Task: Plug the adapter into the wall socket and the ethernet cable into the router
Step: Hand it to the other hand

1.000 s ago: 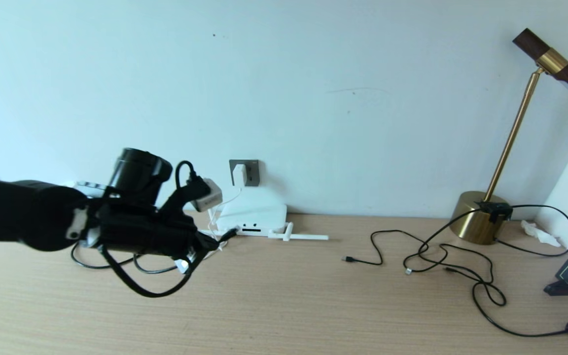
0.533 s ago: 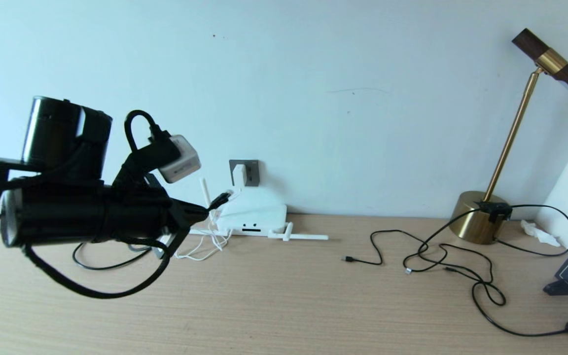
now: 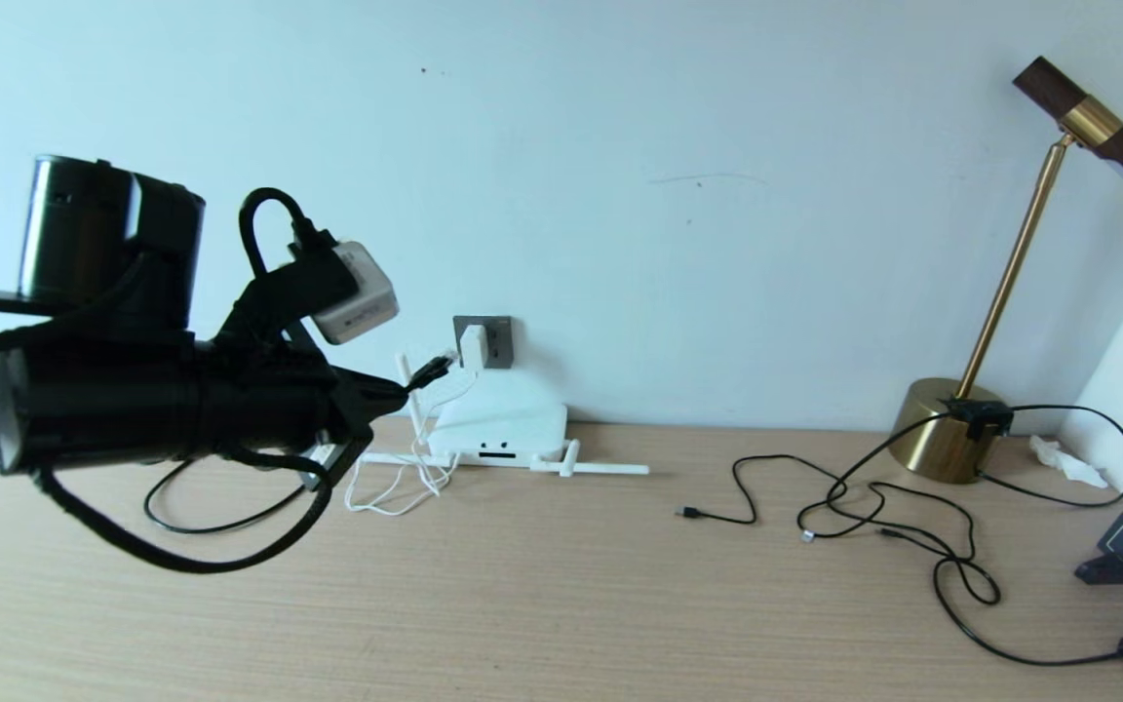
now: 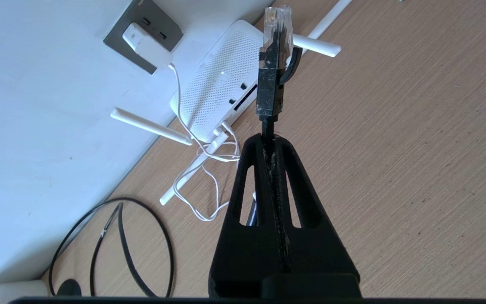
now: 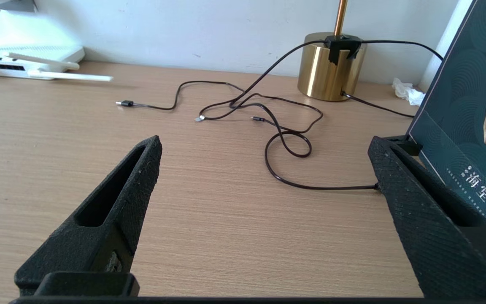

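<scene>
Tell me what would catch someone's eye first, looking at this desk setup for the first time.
Most striking is the left gripper raised above the desk's left side, shut on the ethernet cable, whose clear plug points toward the router at the wall. Just behind, the adapter already sits in the wall socket. At the right stand a brass lamp and loose black cables; the right gripper hangs open there.

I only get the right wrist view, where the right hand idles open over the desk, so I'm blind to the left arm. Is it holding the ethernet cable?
Observer: Yes, the left hand is shut on the ethernet cable just behind its clear plug, in the air.
Operator: And the wall power?
Observer: The adapter sits in the wall socket.
Operator: Is that cable plugged in yet?
Observer: No, its plug hangs clear of the router, short of its ports.
</scene>
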{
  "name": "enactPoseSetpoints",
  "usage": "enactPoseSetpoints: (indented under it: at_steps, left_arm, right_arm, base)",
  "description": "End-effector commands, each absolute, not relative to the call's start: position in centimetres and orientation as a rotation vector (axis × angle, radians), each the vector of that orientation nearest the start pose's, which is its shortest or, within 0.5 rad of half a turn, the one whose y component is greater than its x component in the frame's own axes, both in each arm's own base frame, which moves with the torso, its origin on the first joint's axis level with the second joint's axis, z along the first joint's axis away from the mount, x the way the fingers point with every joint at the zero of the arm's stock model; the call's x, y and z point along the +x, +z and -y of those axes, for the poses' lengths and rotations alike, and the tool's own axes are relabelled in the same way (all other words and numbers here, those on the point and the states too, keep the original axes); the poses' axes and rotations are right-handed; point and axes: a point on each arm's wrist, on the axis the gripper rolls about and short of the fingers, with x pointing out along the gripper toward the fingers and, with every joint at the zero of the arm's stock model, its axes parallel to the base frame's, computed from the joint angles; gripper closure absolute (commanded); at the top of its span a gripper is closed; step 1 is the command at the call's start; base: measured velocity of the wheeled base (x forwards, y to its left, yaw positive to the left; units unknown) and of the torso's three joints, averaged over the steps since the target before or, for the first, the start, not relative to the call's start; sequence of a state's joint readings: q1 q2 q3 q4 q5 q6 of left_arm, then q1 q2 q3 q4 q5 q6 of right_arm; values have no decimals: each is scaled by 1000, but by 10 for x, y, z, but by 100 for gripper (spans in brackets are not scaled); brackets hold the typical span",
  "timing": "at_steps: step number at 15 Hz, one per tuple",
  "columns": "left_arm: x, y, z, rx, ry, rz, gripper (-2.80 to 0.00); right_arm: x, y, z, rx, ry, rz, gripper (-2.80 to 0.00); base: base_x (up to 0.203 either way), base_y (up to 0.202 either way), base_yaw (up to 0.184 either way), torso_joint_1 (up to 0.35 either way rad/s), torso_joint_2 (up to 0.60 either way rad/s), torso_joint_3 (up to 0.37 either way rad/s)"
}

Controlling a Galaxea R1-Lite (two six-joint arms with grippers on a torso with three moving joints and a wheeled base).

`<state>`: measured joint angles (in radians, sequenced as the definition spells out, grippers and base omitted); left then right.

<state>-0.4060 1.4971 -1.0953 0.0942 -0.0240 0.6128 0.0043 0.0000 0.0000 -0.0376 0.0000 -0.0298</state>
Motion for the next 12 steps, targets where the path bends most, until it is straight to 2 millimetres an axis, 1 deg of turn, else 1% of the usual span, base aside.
enactPoseSetpoints:
  at_steps: [1, 3, 4, 5, 6, 7, 8, 9, 10, 12]
  left_arm:
    - [241, 245, 105, 693, -569, -369, 0]
    - [245, 244, 111, 695, -578, -340, 0]
    - [245, 245, 115, 696, -582, -317, 0]
    - [246, 247, 116, 695, -581, -303, 0]
    - [245, 248, 116, 696, -585, -304, 0]
    - [242, 246, 120, 700, -602, -307, 0]
    - [240, 244, 124, 703, -619, -301, 0]
    - [238, 245, 131, 708, -640, -290, 0]
    - [234, 245, 137, 716, -653, -281, 0]
    - [230, 247, 143, 729, -649, -273, 0]
  right_arm:
    - [-22, 76, 0, -27, 3, 25, -280]
    - [-23, 79, 0, -22, 2, 39, -280]
    - [-26, 91, 0, -10, 8, 70, -280]
    - [-30, 111, 0, 14, 23, 99, -280]
    - [-31, 133, -1, 41, 50, 85, -280]
    - [-25, 153, -2, 71, 97, 21, -280]
    - [-15, 168, -3, 104, 158, -51, -280]
    - [0, 183, -5, 147, 228, -133, -280]
    - [18, 196, -7, 197, 301, -215, -280]
    - [57, 216, -11, 296, 431, -353, -280]
  base:
    - [0, 0, 0, 0, 0, 0]
    - [0, 0, 0, 0, 0, 0]
    - [0, 0, 0, 0, 0, 0]
    - [0, 0, 0, 0, 0, 0]
    - [0, 0, 0, 0, 0, 0]
    - [0, 0, 0, 0, 0, 0]
    - [0, 0, 0, 0, 0, 0]
    - [0, 0, 0, 0, 0, 0]
    - [0, 0, 0, 0, 0, 0]
    - [0, 0, 0, 0, 0, 0]
